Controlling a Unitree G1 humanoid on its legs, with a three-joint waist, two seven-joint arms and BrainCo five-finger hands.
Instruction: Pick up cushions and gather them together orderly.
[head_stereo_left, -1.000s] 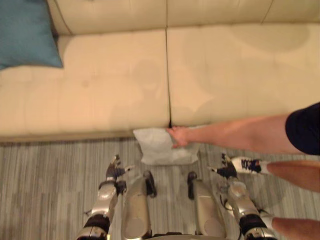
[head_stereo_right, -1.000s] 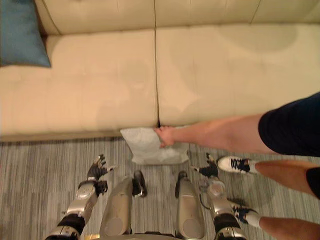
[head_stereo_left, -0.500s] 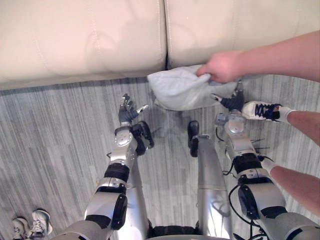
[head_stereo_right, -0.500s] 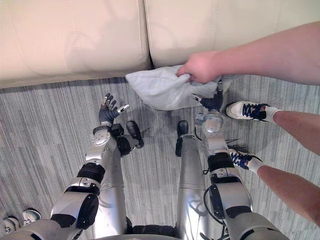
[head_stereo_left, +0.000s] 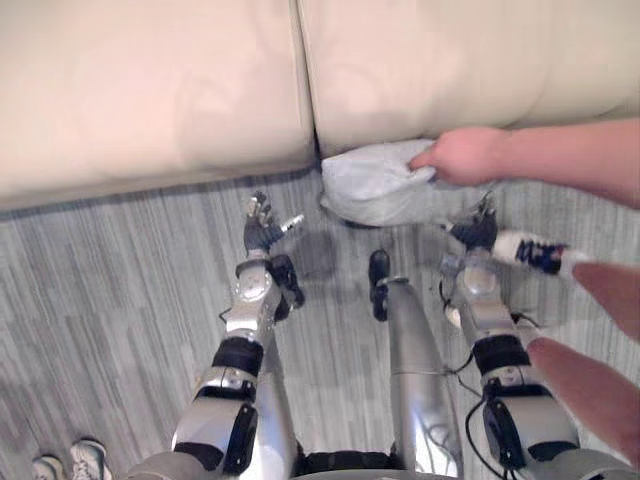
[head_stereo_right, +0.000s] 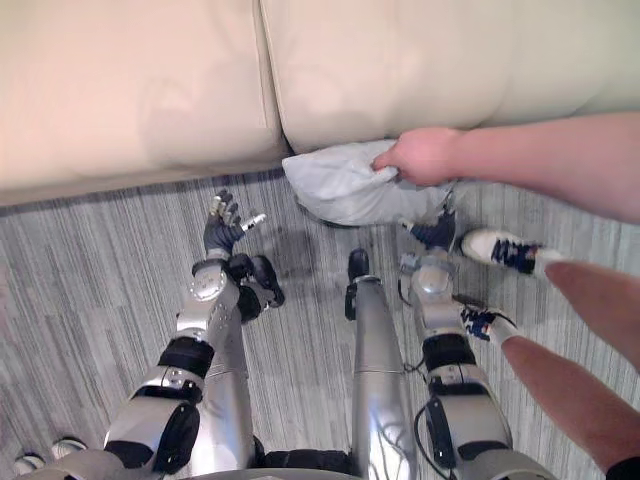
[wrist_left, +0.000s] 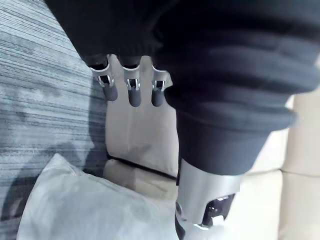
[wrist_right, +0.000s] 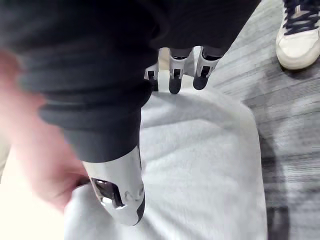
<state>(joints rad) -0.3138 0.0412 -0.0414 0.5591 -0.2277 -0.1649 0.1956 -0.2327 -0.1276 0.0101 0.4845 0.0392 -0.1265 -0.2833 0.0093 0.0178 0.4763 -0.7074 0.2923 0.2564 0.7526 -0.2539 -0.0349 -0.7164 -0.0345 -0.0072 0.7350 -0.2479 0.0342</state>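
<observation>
A pale grey cushion lies on the floor against the front of the cream sofa. A person's hand grips its right end. My left hand hovers open over the rug, left of the cushion and apart from it; in the left wrist view its fingers are straight, with the cushion beyond them. My right hand is just below the cushion's right end, under the person's arm. In the right wrist view its fingers reach over the cushion, straight and holding nothing.
The person's arm crosses in from the right, with a leg and white shoes on the striped grey rug beside my right arm. Another pair of shoes stands at the lower left.
The camera has tilted down and shifted. The person kept a hand on the grey cushion, which stayed at the sofa front. Both my hands stayed open.
</observation>
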